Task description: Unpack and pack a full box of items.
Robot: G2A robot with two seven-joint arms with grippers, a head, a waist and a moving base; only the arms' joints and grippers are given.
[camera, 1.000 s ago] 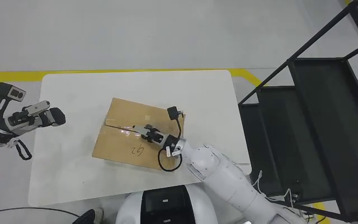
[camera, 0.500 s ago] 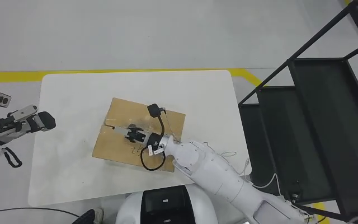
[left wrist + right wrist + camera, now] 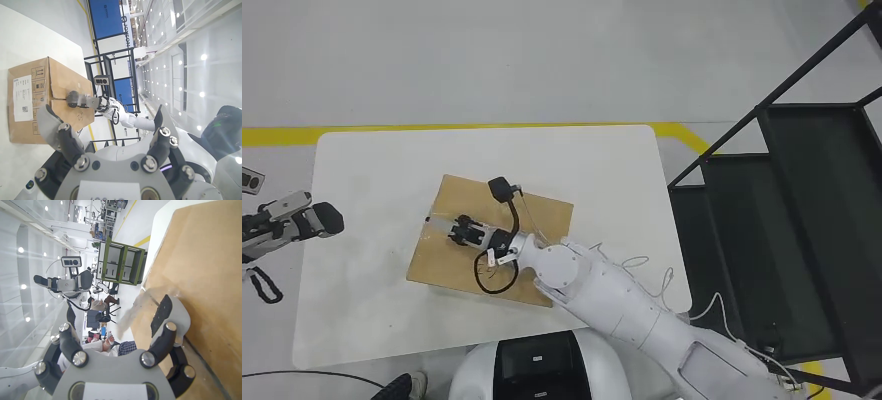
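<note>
White worktop [image 3: 362,190] carries a brown box [image 3: 442,262] in its middle, with a yellow floor line [image 3: 492,126] behind. The right end effector [image 3: 464,233] is low over the box's top seam, fingers apart. The left end effector [image 3: 322,217] hangs at the worktop's left edge, fingers apart too.

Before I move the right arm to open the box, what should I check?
1. Closed box sits flat on the table: ok.
2. The right gripper is over the box's top seam: ok.
3. The right gripper is open and clamps nothing: ok.
4. Tape off the seam: cannot tell; a loose clear strip stands up between the open fingers.
5. The left gripper is open, apart from the box, near the table's edge: ok.
</note>
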